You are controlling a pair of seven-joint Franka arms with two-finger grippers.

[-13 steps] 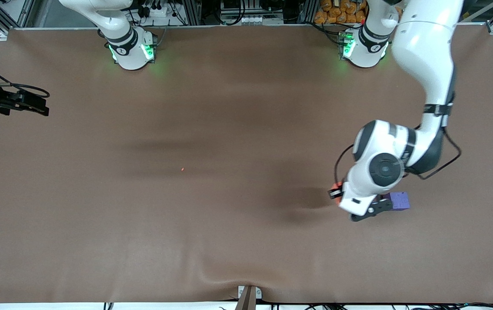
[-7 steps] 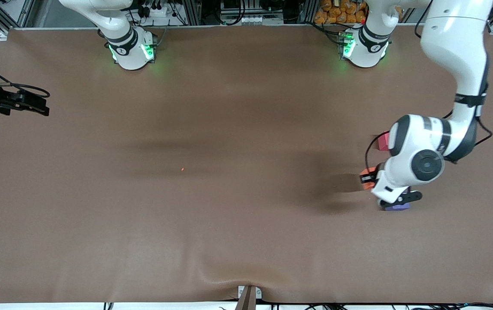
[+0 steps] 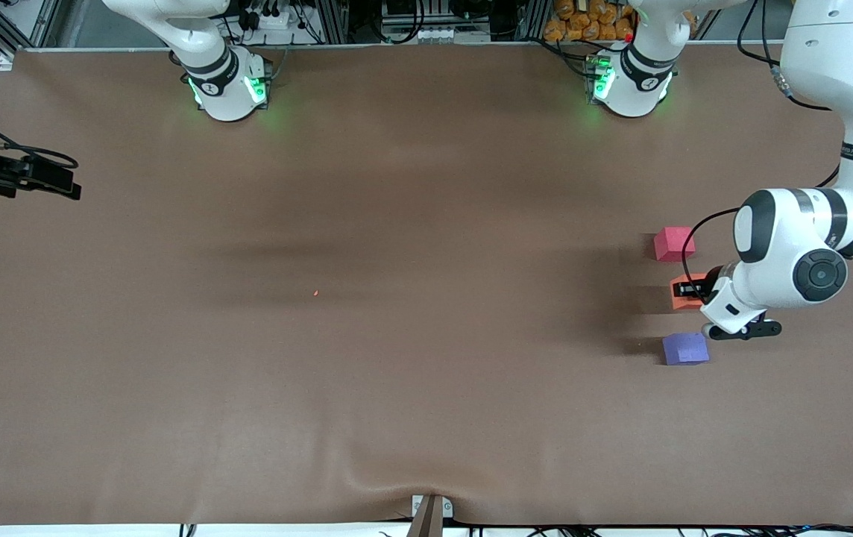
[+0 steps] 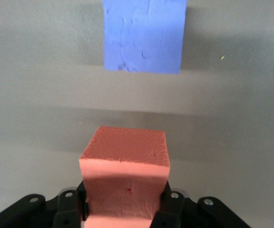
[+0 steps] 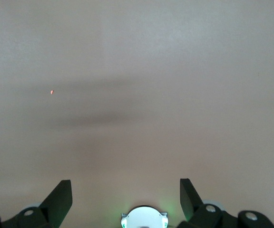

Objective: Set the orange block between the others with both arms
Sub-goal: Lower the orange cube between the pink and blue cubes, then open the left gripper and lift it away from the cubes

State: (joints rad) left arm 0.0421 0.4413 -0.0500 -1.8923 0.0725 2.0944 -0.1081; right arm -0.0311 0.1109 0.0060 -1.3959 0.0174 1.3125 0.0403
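The orange block [image 3: 681, 292] [image 4: 125, 171] is pinched in my shut left gripper [image 3: 695, 291] [image 4: 125, 211]. It hangs low over the gap between the others. These are a pinkish-red cube [image 3: 673, 243], farther from the front camera, and a purple cube [image 3: 685, 348] [image 4: 143, 35], nearer to it. All three line up at the left arm's end of the table. My left arm's wrist hides part of the orange block in the front view. My right gripper [image 3: 61, 183] [image 5: 125, 190] waits open and holds nothing, at the right arm's end of the table.
The brown table cover [image 3: 397, 224] carries a tiny orange speck [image 3: 316, 292] [image 5: 52, 91] near its middle. A metal bracket [image 3: 430, 511] sits at the front edge. Racks and cables run along the edge where the arm bases [image 3: 229, 86] stand.
My left arm has carried the orange block toward the left arm's end of the table, past the purple cube and into the gap. The pinkish-red cube has come into sight. The right arm barely shifted.
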